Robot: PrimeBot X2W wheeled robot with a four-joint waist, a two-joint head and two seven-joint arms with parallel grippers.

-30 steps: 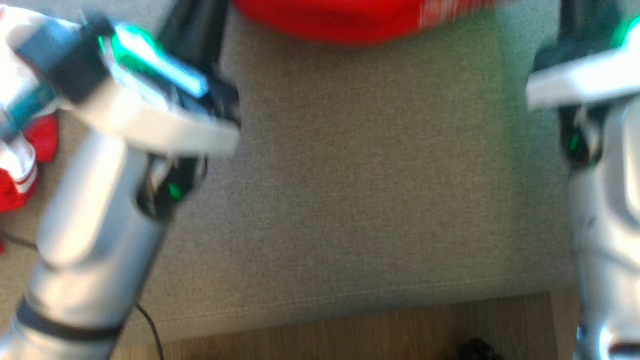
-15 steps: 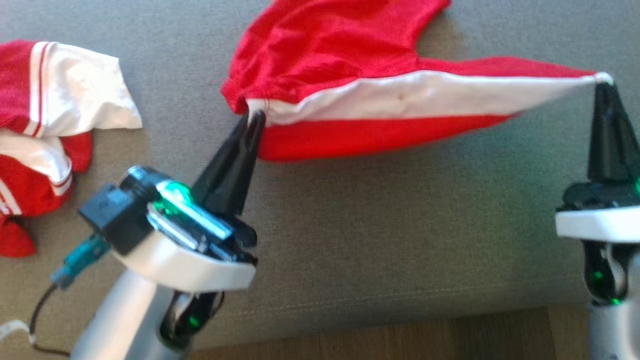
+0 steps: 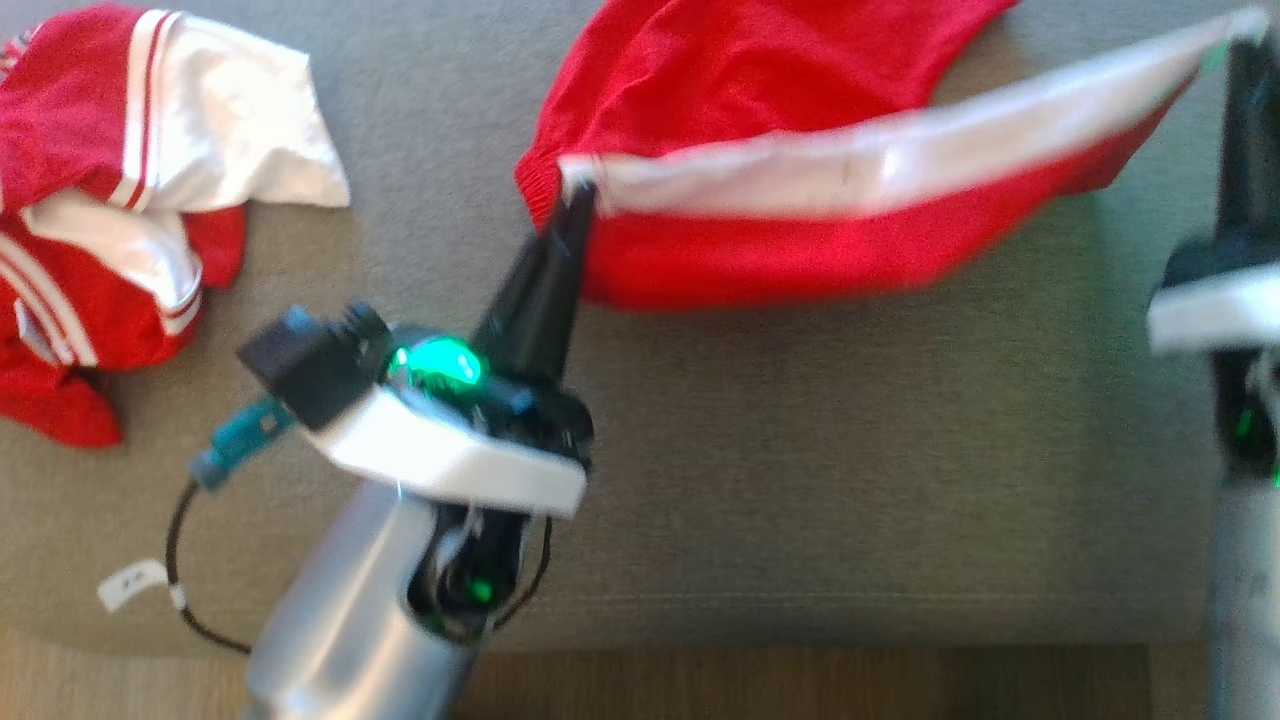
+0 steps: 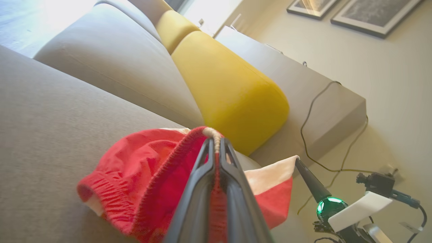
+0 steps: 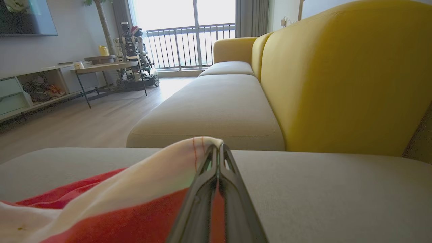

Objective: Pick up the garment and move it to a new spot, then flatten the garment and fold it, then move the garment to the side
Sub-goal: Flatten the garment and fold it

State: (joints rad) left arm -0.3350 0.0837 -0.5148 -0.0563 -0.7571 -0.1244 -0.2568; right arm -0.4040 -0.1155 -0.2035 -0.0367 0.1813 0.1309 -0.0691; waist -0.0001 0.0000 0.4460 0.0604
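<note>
Over a grey sofa cushion (image 3: 800, 450), the red-and-white shorts (image 3: 760, 90) hang stretched between the left gripper (image 3: 578, 195) and the right gripper (image 5: 217, 148), each clamped on one end of the white stripe. The fabric looks light and limp, so hemmed edges seem the surest holds.

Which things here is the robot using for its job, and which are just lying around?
For the job: red and white garment, gripped by the left hand and the right hand; grey sofa seat below it.

Just lying about: heap of other red and white clothes, yellow cushion, framed pictures.
</note>
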